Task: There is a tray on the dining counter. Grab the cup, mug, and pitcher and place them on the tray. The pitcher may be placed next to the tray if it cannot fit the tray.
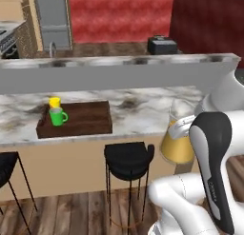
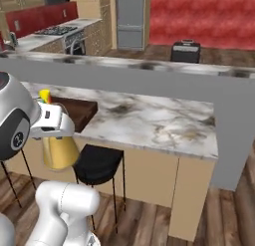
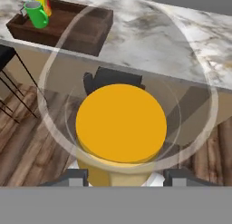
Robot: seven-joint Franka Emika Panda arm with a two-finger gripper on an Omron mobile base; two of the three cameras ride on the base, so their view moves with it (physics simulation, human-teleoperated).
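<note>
My gripper (image 3: 127,177) is shut on the clear glass pitcher (image 3: 121,123), whose amber lower part sits between the two fingertips (image 3: 77,177). The pitcher (image 1: 175,146) hangs in the air in front of the dining counter (image 1: 143,110), off its front edge and above the floor. At the counter's left lies the dark wooden tray (image 1: 86,117), with the green mug (image 1: 58,117) and the yellow cup (image 1: 55,102) standing at its left end. From the right base view the pitcher (image 2: 59,150) hangs under my hand (image 2: 52,123), with the tray (image 2: 79,110) and cup (image 2: 45,95) just behind.
A black stool (image 1: 128,160) stands under the counter's edge, close below and left of the pitcher. A raised grey ledge (image 1: 119,74) runs along the counter's far side. A black appliance (image 1: 162,44) sits beyond it. Bare marble (image 2: 149,120) stretches right of the tray.
</note>
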